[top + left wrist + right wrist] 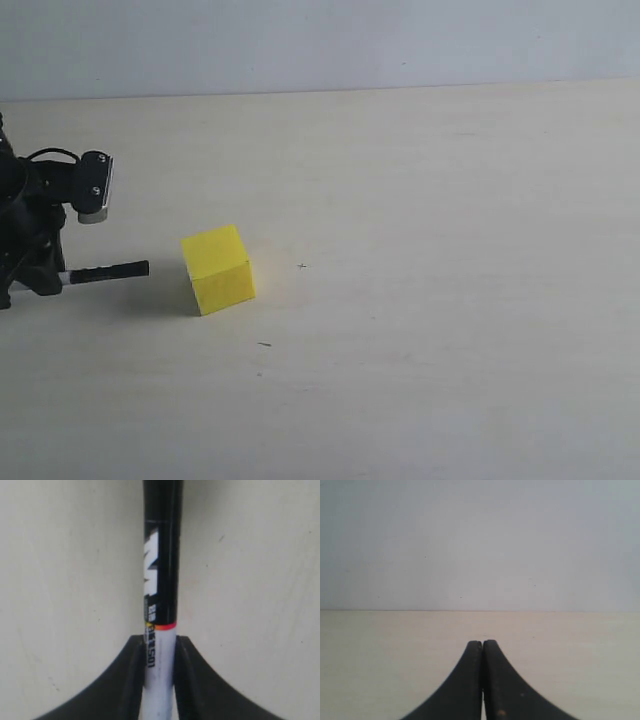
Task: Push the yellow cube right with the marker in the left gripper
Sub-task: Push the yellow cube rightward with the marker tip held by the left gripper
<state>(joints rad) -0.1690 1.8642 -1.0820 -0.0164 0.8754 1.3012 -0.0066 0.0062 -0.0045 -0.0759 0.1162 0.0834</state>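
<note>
The yellow cube (218,268) rests on the pale table left of centre. At the far left my left gripper (45,280) is shut on the marker (105,272), which lies level just above the table with its black cap pointing at the cube's left face, a short gap away. The left wrist view shows the marker (161,580) clamped by its white barrel between the black fingers (131,680); the cube is out of that view. My right gripper (482,644) is shut on nothing, well above the bare table, and does not show in the exterior view.
The pale wooden table (430,300) stretches bare to the right of the cube, with small dark specks (264,344) near it. A light wall (320,40) runs along the far edge. A grey-white camera block (95,186) sits on the left arm.
</note>
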